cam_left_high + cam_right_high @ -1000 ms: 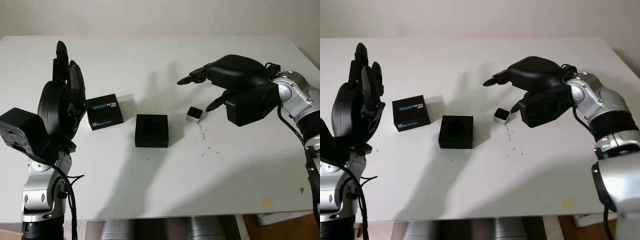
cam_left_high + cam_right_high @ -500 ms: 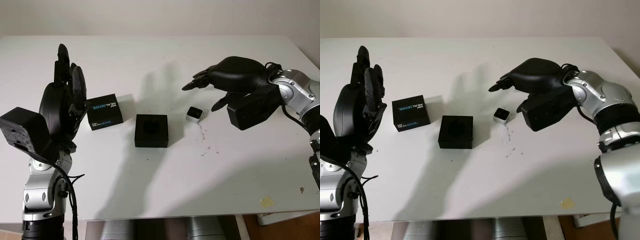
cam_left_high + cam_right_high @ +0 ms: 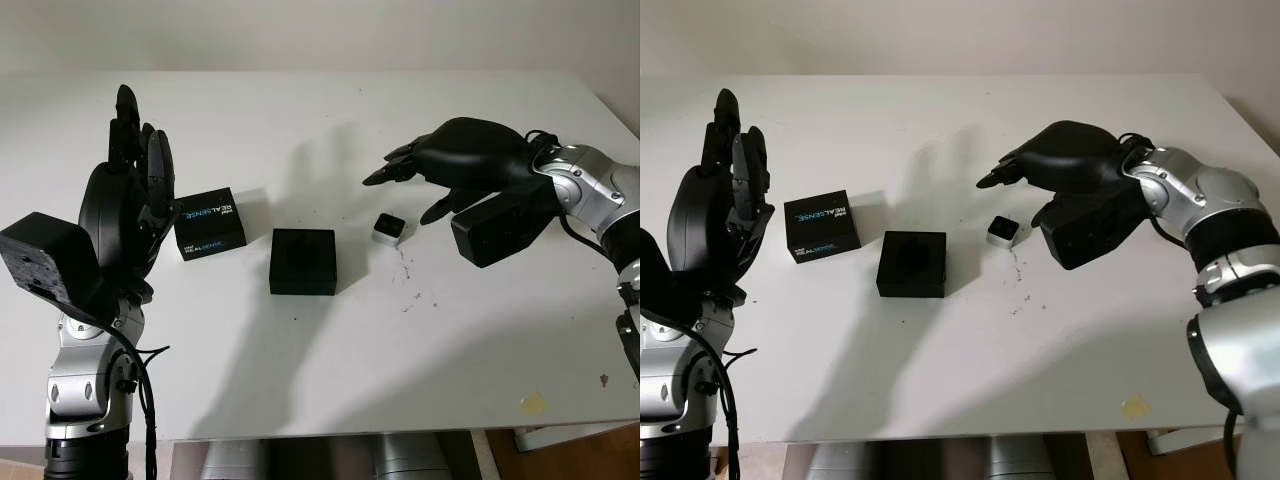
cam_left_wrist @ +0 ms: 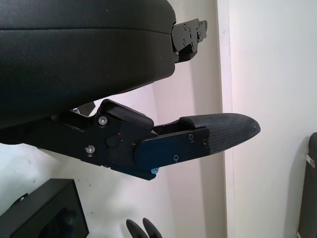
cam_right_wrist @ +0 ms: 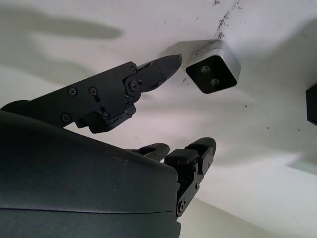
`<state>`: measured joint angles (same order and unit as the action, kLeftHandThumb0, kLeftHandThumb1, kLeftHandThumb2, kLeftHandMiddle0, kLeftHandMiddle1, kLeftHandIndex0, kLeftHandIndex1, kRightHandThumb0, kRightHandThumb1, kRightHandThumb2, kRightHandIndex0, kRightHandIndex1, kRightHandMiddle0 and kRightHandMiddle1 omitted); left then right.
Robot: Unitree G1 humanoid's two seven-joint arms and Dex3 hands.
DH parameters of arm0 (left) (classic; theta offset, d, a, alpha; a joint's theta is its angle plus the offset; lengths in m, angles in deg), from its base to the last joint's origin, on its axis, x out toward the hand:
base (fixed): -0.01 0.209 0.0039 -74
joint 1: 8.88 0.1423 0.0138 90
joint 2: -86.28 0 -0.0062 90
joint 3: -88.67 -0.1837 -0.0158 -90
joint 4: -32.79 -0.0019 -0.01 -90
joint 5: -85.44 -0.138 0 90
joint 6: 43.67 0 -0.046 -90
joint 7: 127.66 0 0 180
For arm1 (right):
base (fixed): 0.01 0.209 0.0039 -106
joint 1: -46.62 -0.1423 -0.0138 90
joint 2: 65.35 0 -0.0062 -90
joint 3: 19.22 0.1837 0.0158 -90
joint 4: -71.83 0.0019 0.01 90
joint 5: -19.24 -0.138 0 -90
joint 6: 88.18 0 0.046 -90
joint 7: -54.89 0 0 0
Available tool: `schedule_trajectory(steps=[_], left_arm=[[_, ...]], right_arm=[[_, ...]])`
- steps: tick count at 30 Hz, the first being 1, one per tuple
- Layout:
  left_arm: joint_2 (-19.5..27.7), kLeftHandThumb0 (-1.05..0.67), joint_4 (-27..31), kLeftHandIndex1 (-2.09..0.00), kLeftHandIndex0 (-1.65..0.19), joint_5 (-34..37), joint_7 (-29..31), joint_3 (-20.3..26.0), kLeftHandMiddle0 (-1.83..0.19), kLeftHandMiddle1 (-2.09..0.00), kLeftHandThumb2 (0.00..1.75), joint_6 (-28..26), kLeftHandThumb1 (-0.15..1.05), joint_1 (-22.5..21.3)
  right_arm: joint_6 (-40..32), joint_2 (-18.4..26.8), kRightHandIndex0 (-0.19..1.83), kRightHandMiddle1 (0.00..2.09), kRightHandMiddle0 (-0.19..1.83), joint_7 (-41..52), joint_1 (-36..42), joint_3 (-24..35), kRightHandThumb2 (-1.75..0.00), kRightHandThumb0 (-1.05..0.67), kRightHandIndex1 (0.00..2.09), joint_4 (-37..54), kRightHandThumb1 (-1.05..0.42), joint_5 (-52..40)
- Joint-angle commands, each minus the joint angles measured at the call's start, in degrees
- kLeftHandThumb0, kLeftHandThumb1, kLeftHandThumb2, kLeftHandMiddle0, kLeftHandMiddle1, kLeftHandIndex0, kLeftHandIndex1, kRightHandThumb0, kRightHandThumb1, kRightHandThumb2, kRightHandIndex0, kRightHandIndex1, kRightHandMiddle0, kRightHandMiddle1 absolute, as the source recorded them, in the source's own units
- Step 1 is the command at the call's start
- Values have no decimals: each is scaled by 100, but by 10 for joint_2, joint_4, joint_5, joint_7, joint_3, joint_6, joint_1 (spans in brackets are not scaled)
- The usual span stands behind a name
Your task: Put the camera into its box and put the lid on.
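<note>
the white table [image 3: 330, 350] has wide bare room along its near edge and far side; the things sit in a loose row across the middle. the black box [image 3: 303, 261] stands open at the centre, its dark recess holding nothing that can be made out. the lid [image 3: 210, 223], printed with lettering, lies just left of it, apart. the small silver-and-black camera [image 3: 388, 228] sits on the table to the box's right, outside it. the right hand [image 3: 455, 175] hovers above and beside the camera, open, one fingertip [image 5: 166, 64] near it without touching. the left hand [image 3: 130, 205] is raised upright at the left, open, its forearm cut off below.
</note>
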<state>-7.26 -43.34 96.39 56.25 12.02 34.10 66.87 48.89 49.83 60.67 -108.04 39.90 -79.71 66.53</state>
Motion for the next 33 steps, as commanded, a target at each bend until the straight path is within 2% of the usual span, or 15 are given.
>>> schedule_trajectory(steps=[1, 13, 22, 33], left_arm=[[4, -79, 7, 0, 19, -1, -1, 1, 19, 0, 60, 2, 105, -8], [4, -79, 7, 0, 19, -2, 0, 2, 19, 0, 61, 2, 105, -10], [8, -78, 12, 0, 19, -2, 0, 2, 19, 0, 63, 0, 105, -10], [6, -78, 15, 0, 19, -4, -5, 2, 19, 0, 62, -3, 105, -7]], right_arm=[[-2, -2, 43, 8, 51, -8, 9, -3, -5, -26, 7, -6, -85, 2], [-6, -14, 41, 7, 53, -26, 16, -10, -5, -26, 5, -29, -85, -2], [-21, -18, 23, 11, 65, -135, 15, -53, -6, -37, 0, -38, -84, 62], [-21, -26, 18, 9, 66, -164, 13, -69, -6, -39, 3, -57, -87, 71]])
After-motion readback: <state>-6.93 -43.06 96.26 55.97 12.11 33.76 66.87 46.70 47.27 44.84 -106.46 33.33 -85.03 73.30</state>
